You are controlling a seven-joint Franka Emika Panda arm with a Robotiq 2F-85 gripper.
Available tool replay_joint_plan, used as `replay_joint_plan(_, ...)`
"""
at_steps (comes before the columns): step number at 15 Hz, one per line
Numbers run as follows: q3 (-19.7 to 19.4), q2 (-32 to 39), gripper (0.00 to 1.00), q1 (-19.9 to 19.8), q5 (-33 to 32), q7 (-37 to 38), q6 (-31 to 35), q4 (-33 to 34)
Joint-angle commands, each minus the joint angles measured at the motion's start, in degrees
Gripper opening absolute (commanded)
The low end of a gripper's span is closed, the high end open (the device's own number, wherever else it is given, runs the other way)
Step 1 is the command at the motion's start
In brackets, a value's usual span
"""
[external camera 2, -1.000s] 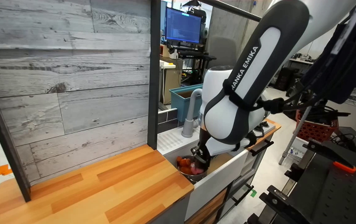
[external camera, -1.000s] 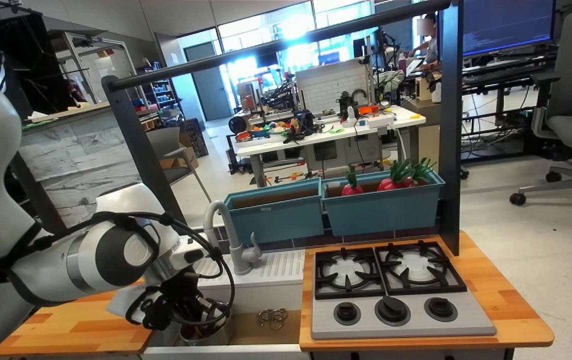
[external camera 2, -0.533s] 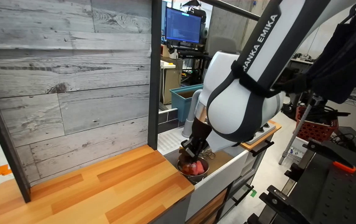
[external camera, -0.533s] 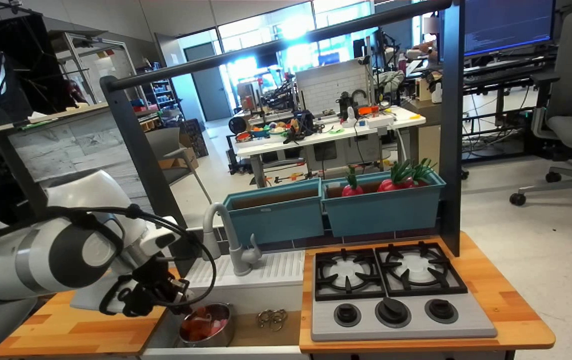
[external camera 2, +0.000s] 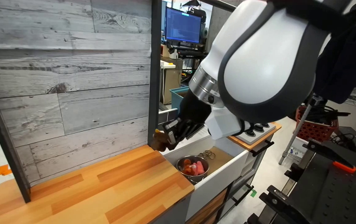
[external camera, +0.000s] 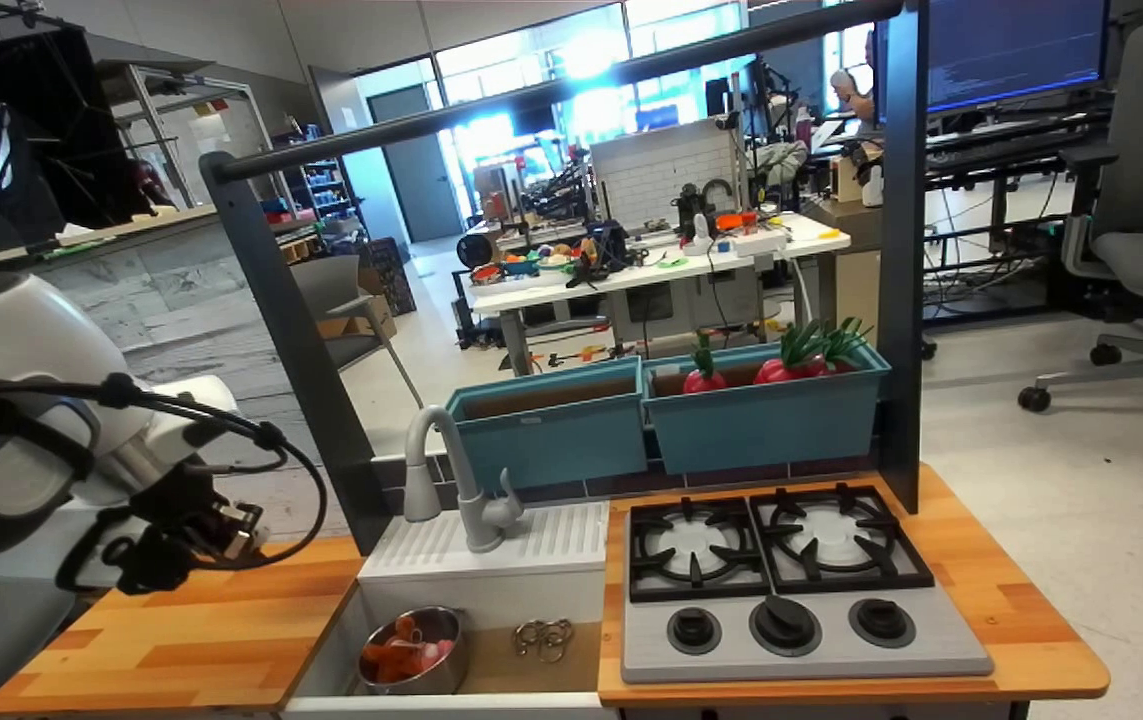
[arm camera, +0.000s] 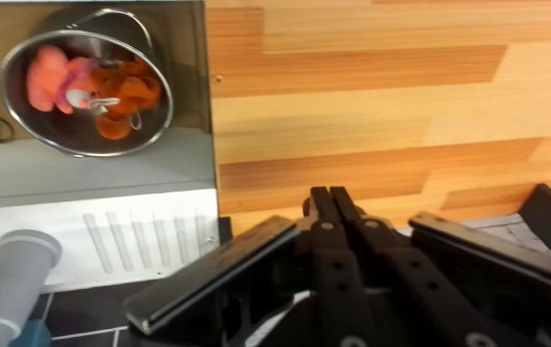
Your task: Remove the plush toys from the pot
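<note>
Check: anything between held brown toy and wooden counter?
Nothing visible. The brown toy is in the gripper, and the wooden counter shows beyond it in the wrist view. The dark post looks close by, but seems beside the way down, not across it.

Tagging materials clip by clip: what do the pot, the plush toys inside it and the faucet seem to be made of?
Pot: looks like polished metal, likely steel, given its shiny silvery rim.
Plush toys: likely soft, fuzzy fabric, from rounded, matte shapes; blur hides fine texture.
Faucet: probably plastic, uniform gray with a dull sheen, though painted metal is possible.
</note>
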Motion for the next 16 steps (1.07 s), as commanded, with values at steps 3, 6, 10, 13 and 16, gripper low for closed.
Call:
replay_joint_plan(3, 3.67, 3.04, 0.01, 1.98, 2.24, 2.88, -8.17, 9.60)
replay_joint_plan(6, 0.36, 6.56, 0.01, 6.70, 3.39, 4.80, -11.91, 15.89)
replay_joint_plan(10, -2.48, 10.86, 0.01, 10.31, 4.79, 7.14, -15.20, 21.99)
replay_joint_plan(13, -2.87, 11.48, 0.36, 10.74, 5.11, 7.82, -16.30, 22.89)
replay_joint_plan(16, -2.48, 9.94, 0.57, 10.04, 5.26, 7.80, -16.34, 21.61)
